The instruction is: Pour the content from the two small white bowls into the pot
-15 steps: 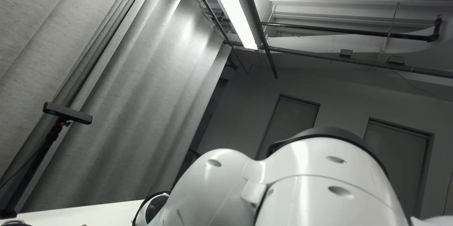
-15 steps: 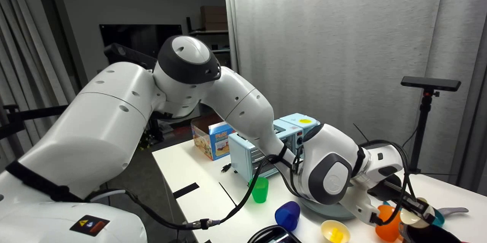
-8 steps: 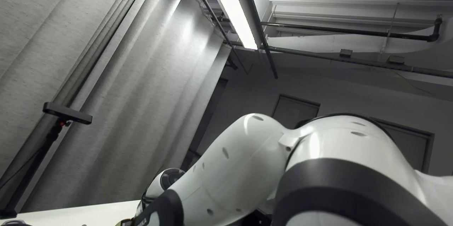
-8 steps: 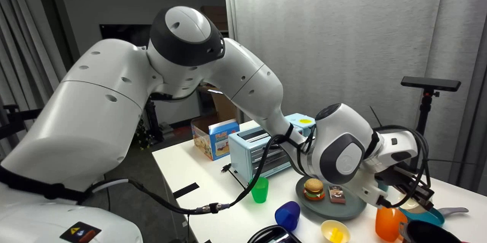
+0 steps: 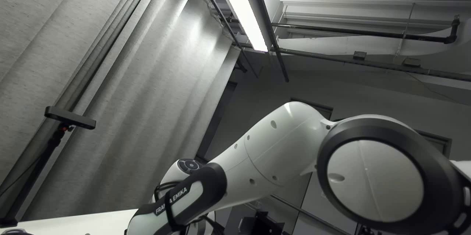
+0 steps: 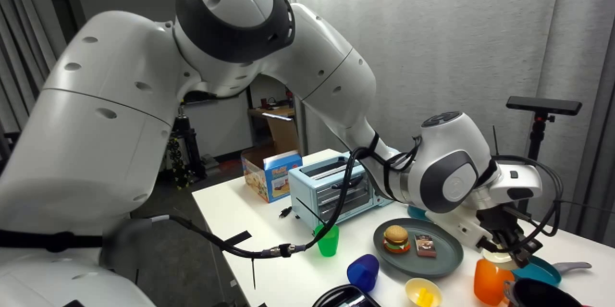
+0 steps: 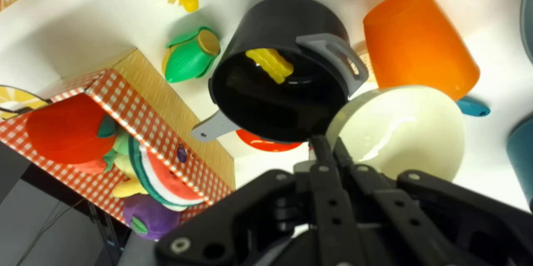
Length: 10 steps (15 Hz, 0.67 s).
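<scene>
The fingers [image 7: 327, 189] pinch a bowl [image 7: 402, 128] by its rim, mid-right in the wrist view, likely to free its mouth for pouring; it looks glossy and bare. Beyond, the black pot [image 7: 266, 101] contains a yellow piece [image 7: 272, 65]. Low in an exterior view, another bowl [image 6: 414, 286] holds yellow chunks [image 6: 425, 298].

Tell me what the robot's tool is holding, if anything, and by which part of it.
The tool holds a small white bowl, pinched by its rim.
</scene>
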Each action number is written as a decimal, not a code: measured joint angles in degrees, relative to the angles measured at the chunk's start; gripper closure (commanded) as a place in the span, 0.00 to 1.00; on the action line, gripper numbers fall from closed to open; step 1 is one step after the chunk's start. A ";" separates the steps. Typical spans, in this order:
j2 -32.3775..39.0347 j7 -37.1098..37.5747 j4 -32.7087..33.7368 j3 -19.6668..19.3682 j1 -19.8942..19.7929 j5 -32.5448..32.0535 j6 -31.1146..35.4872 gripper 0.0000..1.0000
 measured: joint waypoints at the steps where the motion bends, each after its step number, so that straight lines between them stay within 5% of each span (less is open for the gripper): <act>1: -0.92 0.04 0.01 1.95 -1.83 -1.23 -1.34 0.99; 10: -3.28 0.14 -0.69 16.71 -16.99 -8.11 -8.83 0.99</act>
